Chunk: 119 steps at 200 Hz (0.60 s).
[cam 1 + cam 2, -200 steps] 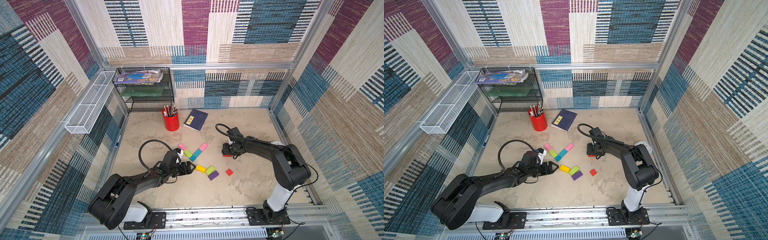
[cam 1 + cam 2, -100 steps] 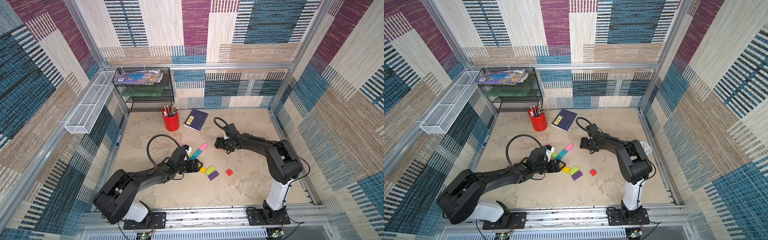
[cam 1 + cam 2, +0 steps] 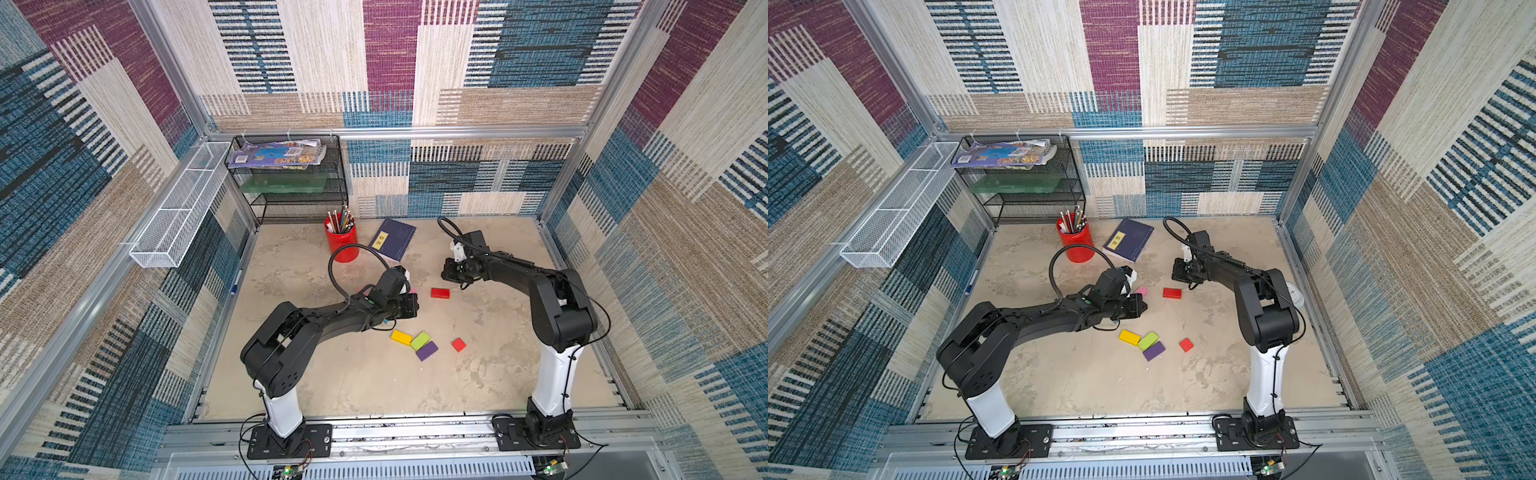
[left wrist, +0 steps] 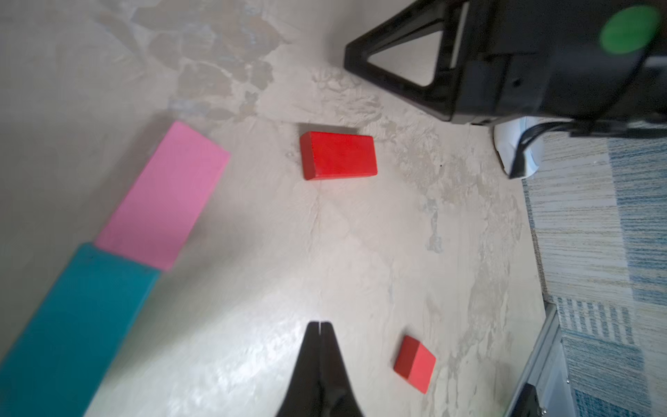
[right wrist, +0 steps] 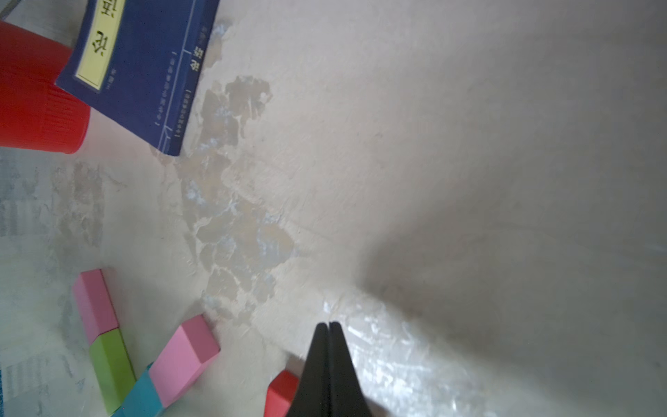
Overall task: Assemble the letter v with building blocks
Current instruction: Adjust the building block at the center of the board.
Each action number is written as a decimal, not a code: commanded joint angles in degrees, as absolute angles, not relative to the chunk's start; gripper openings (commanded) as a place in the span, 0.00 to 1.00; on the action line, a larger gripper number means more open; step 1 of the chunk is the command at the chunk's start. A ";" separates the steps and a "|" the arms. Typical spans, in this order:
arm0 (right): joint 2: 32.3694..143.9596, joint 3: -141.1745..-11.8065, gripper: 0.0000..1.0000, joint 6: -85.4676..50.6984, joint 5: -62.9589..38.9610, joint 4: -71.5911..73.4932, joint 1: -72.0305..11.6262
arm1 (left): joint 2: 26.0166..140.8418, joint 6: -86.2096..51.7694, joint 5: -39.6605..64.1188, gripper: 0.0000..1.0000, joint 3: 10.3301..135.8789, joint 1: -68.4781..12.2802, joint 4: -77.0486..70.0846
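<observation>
Left gripper [image 4: 320, 326], right gripper [image 5: 328, 326] newly closed

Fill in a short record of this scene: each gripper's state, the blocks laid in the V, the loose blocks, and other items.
Left gripper: shut, holding nothing
Right gripper: shut, holding nothing
V arm one: pink block, lime block, end to end
V arm two: second pink block, teal block, end to end
Loose blocks: red rectangle, red square, yellow block, loose lime block, purple block
Other items: red pencil cup, navy book
</observation>
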<state>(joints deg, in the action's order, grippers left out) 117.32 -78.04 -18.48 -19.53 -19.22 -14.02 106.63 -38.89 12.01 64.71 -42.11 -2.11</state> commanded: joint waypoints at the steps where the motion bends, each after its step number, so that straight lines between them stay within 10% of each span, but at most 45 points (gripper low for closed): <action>1: 118.15 -77.35 0.01 -16.27 -23.22 -19.63 -14.32 | 109.70 -38.12 9.49 0.00 68.62 -42.60 3.88; 119: 110.66 -61.26 0.02 -20.12 -21.63 -14.84 -15.27 | 116.62 -37.28 10.96 0.00 73.60 -43.77 6.81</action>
